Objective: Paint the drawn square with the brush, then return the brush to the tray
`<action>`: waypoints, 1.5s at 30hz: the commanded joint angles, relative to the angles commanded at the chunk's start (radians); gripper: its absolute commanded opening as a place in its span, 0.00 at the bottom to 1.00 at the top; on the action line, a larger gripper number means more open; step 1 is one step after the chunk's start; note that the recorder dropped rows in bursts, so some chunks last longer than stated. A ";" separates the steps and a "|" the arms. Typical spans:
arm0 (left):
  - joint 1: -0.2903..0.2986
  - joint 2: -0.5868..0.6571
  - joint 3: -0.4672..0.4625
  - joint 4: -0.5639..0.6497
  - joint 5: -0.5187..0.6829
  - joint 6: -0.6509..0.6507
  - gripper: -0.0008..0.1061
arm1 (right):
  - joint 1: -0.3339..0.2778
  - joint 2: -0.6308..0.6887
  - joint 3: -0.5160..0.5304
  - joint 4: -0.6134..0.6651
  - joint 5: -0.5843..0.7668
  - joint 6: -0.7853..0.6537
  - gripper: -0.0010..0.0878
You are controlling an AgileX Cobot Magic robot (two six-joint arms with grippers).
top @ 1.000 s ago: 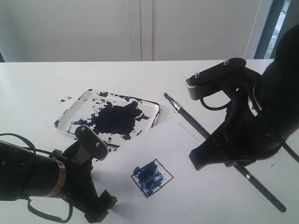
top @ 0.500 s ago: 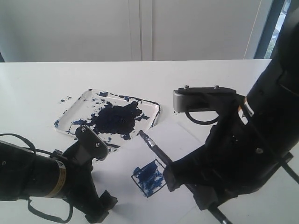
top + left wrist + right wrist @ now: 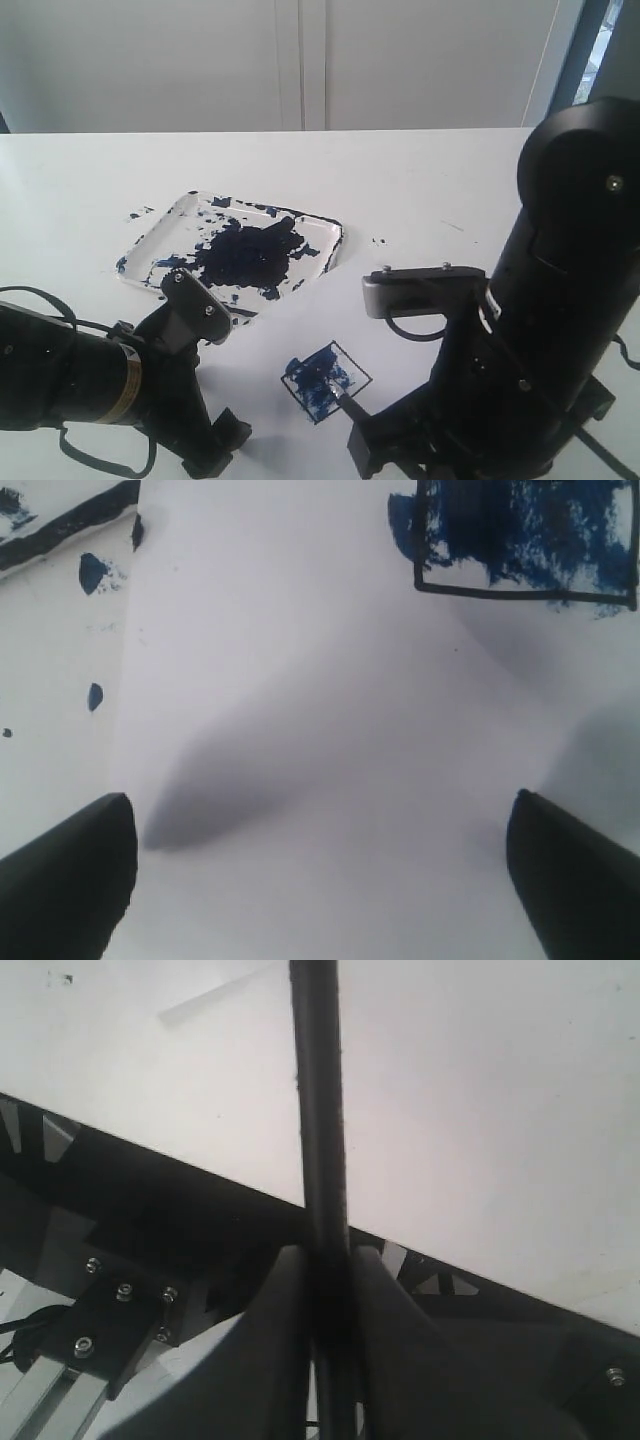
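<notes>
Step in hand: judged to be painting; return to tray not yet due.
Right claw: pressed onto the long thin black paintbrush, pinching its shaft.
Brush position: tip end slants down onto the small black-outlined drawn square. The rest is hidden behind the right arm.
Square condition: smeared dark blue, with white gaps along the outline in the left wrist view. Some paint has strayed past one edge.
Recommended handling: short, light strokes into the white gaps, turning back before the black line. Lift clear before carrying.
Left claw: spread wide, empty, hovering over the white paper sheet near the square.
Tray: shallow white rectangular tray, splattered blue-black with a big central blotch, lying well apart from the square.
Surface: white tabletop, a few paint specks beside the tray.
Room: pale wall panels behind; window strip at the far right corner.
</notes>
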 joint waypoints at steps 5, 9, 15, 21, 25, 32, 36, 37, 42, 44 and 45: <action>0.000 0.000 0.000 0.000 0.000 0.000 0.99 | 0.000 0.033 0.029 0.057 0.000 -0.055 0.01; 0.000 0.000 0.000 0.000 0.000 0.000 0.99 | 0.000 0.035 0.029 0.090 -0.081 -0.083 0.01; 0.000 0.000 0.000 0.000 0.000 0.000 0.99 | 0.000 0.047 0.029 0.083 -0.103 -0.094 0.01; 0.000 0.000 0.000 0.000 0.000 0.000 0.99 | 0.000 0.067 0.029 0.085 -0.135 -0.094 0.01; 0.000 0.000 0.000 0.000 0.000 0.000 0.99 | 0.000 0.108 0.029 0.085 -0.148 -0.109 0.01; 0.000 0.000 0.000 0.000 0.000 0.000 0.99 | 0.000 0.116 0.029 0.130 -0.142 -0.142 0.01; 0.000 0.000 0.000 0.000 0.000 0.000 0.99 | 0.000 0.116 0.029 0.070 -0.106 -0.128 0.01; 0.000 0.000 0.000 0.000 0.000 0.000 0.99 | 0.000 0.116 0.029 0.050 -0.106 -0.116 0.01; 0.000 0.000 0.000 0.000 0.000 -0.003 0.99 | 0.000 0.116 0.029 -0.073 -0.102 -0.055 0.01; 0.000 0.000 0.000 0.000 0.000 -0.003 0.99 | 0.000 0.116 0.029 -0.110 -0.100 -0.041 0.01; 0.000 0.000 0.000 0.000 0.000 -0.003 0.99 | 0.000 0.116 0.029 -0.121 -0.100 -0.039 0.01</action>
